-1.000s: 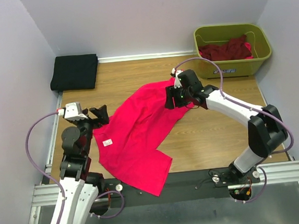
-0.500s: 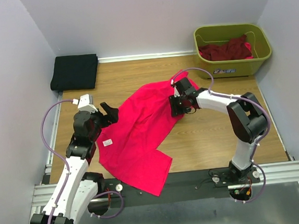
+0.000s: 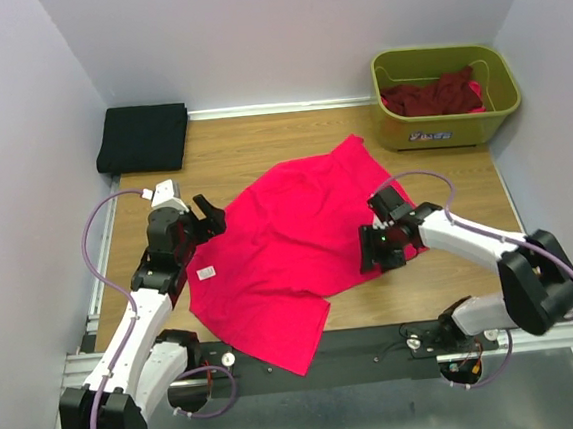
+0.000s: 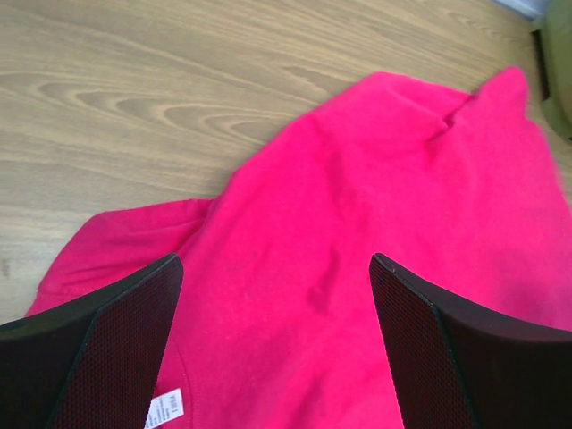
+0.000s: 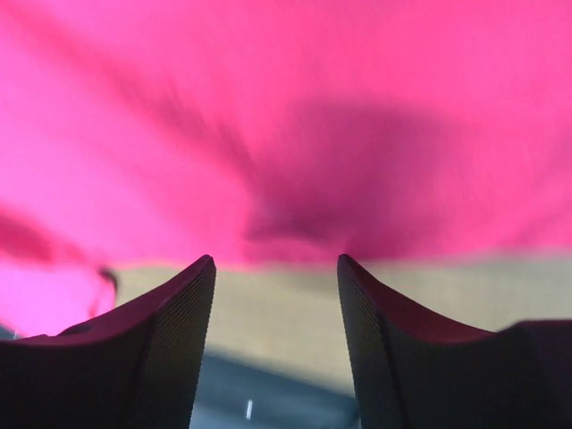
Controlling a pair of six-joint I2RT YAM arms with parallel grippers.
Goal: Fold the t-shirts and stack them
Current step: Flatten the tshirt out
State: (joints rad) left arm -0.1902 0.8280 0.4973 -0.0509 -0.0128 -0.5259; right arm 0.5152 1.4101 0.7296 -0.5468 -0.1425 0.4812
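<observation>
Since a second ago your right pincer (image 3: pixel 372 255) has swung from the far corner of the pink-red shirt (image 3: pixel 279 245) down to its near right edge. The cloth has opened out wider across the surface (image 3: pixel 261 146), and your left pincer (image 3: pixel 209 213) has edged in toward the shirt's left side.

The shirt lies mostly flat in the middle of the wood. Its near part spills over the front edge, and a white label (image 3: pixel 206 273) shows at the left. A black shirt (image 3: pixel 142 137) sits folded in the far left corner, and the maroon shirts (image 3: pixel 437 96) wait in the tub (image 3: pixel 400 132) at the far right.

Your right pincer stands partly open at the hem, with wood showing between its fingers in the wrist view. It seems to have nothing pinched, though that view is blurred. Your left pincer is spread wide and empty, poised over the cloth near the sleeve.

You look to be laying the shirt out flat before the first fold. To do that well, take hold right at the edge on each side, at matching heights, so the pull is even. Draw the two sides apart gently to clear the creases in the middle. Slide the whole shirt away from the front edge so none of it hangs off. Keep the lift low, or the cloth will likely bunch under itself.
</observation>
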